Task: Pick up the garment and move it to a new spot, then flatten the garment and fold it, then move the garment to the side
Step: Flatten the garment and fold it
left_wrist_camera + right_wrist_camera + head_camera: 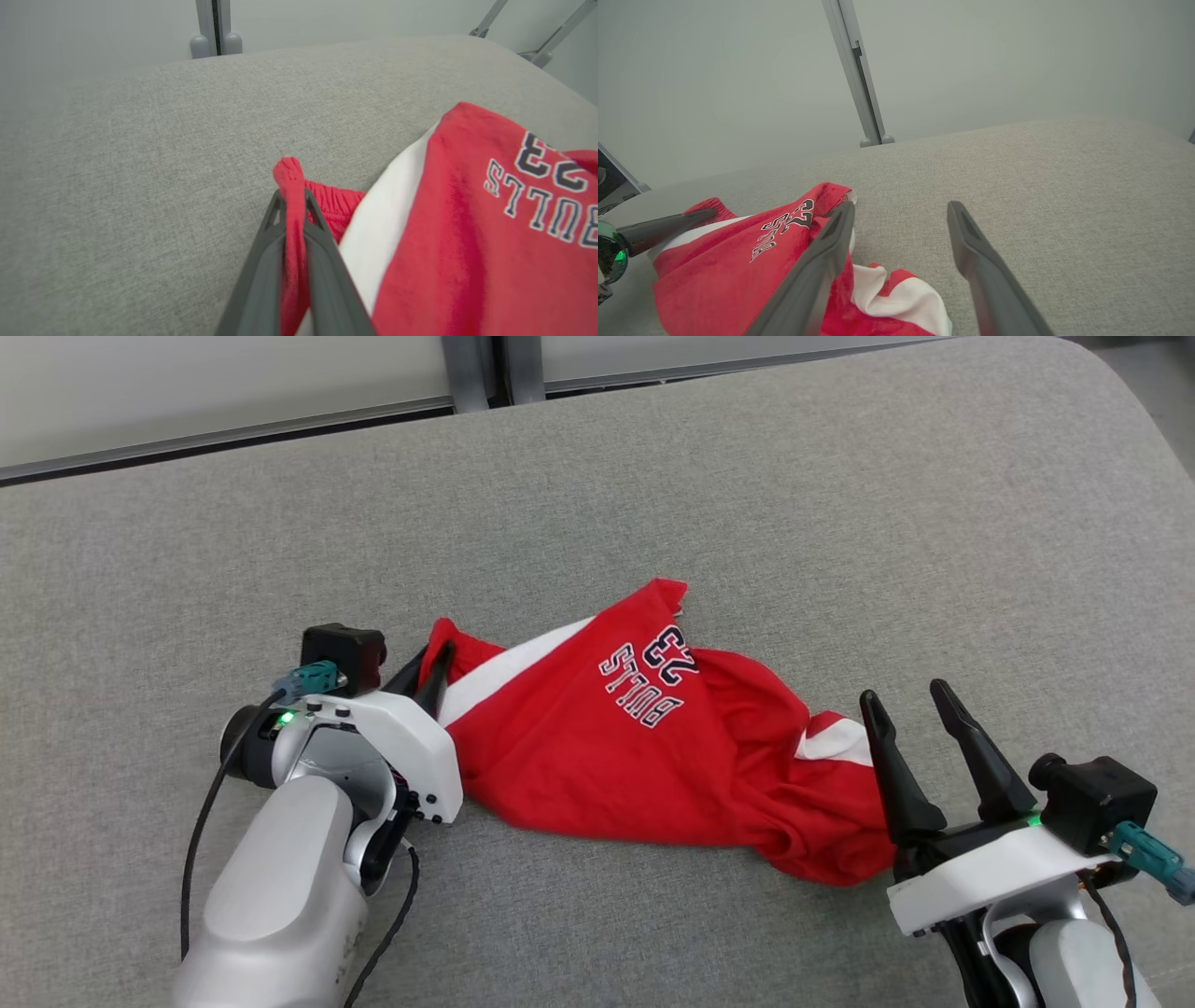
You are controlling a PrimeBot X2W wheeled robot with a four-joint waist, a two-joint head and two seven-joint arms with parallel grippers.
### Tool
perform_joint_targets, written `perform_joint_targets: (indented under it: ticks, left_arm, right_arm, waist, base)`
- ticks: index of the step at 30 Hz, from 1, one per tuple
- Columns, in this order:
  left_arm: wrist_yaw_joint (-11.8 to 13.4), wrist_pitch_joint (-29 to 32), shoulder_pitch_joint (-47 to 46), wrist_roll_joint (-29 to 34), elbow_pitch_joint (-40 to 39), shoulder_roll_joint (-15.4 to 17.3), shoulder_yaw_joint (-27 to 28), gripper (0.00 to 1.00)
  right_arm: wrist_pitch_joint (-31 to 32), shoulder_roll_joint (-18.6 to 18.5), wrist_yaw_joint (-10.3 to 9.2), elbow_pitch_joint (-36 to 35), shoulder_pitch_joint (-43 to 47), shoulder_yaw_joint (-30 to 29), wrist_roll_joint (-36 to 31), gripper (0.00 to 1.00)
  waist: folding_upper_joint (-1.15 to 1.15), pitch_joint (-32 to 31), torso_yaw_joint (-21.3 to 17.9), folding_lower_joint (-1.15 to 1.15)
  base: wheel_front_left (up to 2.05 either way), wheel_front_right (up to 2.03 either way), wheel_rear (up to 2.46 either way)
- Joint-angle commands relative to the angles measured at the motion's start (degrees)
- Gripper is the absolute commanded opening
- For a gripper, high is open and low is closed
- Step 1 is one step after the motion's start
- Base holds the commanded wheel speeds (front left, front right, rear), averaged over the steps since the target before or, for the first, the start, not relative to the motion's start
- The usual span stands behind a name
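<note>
— Hands first: what's held?
— My left hand (437, 665) clenches the left corner of the red garment (597, 756); my right hand (906, 693) gapes at its right end, perhaps touching. It lies crumpled on the grey cushion (747, 476).

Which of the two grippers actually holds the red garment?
The left gripper: its jaws are shut on a bunched red fold of the garment. The right gripper stands open at the other end, clamping nothing.

A grey fabric pad (794, 495) spreads wide; behind it stands a pale wall (205, 383) with a grey post (490, 369)
</note>
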Motion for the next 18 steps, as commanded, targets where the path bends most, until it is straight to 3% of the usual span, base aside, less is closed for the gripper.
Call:
perform_joint_targets:
  ticks: [1, 5, 11, 18]
  left_arm:
    - [0.6, -1.6, -0.4, -1.0, -0.2, 0.1, 1.0, 0.0]
    - [1.7, -5.1, 1.7, -2.4, -1.7, -0.2, 2.4, 0.0]
    - [6.0, -9.7, 8.2, -4.6, -7.3, -0.4, 5.2, 0.0]
    - [9.0, -9.7, 17.1, -8.1, -14.3, -0.8, 6.9, 0.0]
  right_arm:
    - [-0.4, 0.0, -0.02, 0.4, -0.3, -0.4, 0.2, 1.0]
    - [-0.6, 0.1, -0.02, 0.6, -0.3, -1.1, 0.1, 1.0]
    - [-0.2, 0.3, -0.02, 0.5, -0.5, -1.8, -0.3, 1.0]
    - [0.0, 0.1, -0.02, 0.4, -0.3, -2.2, -0.4, 1.0]
  waist:
    - [0.0, 0.1, 0.4, 0.0]
    - [0.0, 0.2, 1.7, 0.0]
    - [0.0, 0.2, 3.8, 0.0]
    - [0.0, 0.0, 4.4, 0.0]
  base:
    - [0.0, 0.0, 0.0]
    - [0.0, 0.0, 0.0]
    - [0.0, 0.0, 0.0]
    - [0.0, 0.0, 0.0]
